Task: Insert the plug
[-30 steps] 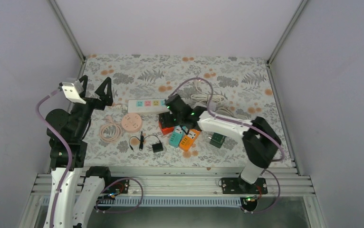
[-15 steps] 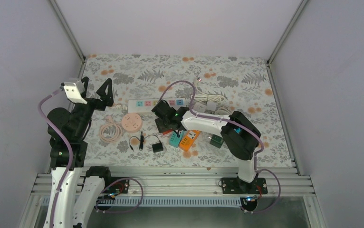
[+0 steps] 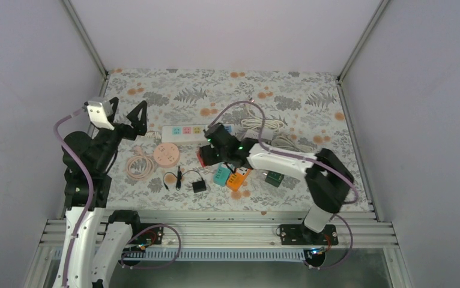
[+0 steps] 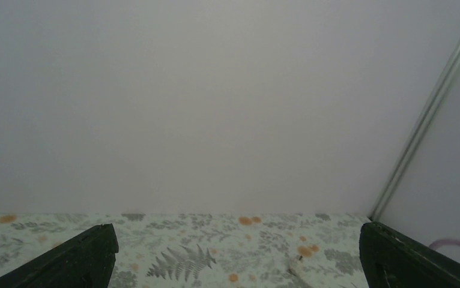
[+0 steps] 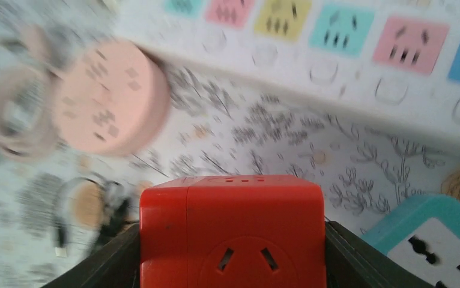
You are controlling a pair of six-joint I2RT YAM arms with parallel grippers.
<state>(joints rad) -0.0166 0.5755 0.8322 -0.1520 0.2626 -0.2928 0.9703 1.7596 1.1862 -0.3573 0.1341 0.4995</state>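
At 6 o'clock of the white power strip, the right end effector grips the red cube plug. At the strip's 9 o'clock, the left end effector hangs released, jaws wide apart.

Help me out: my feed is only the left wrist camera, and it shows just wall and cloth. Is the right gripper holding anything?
Observer: Yes. The right gripper is shut on a red cube adapter, one socket face toward its wrist camera.
Operator: Where is the power strip from there?
Observer: The white power strip lies just beyond the adapter, its coloured sockets facing up.
Operator: Anything else close by?
Observer: A round pink socket sits on the left arm's side of the adapter.
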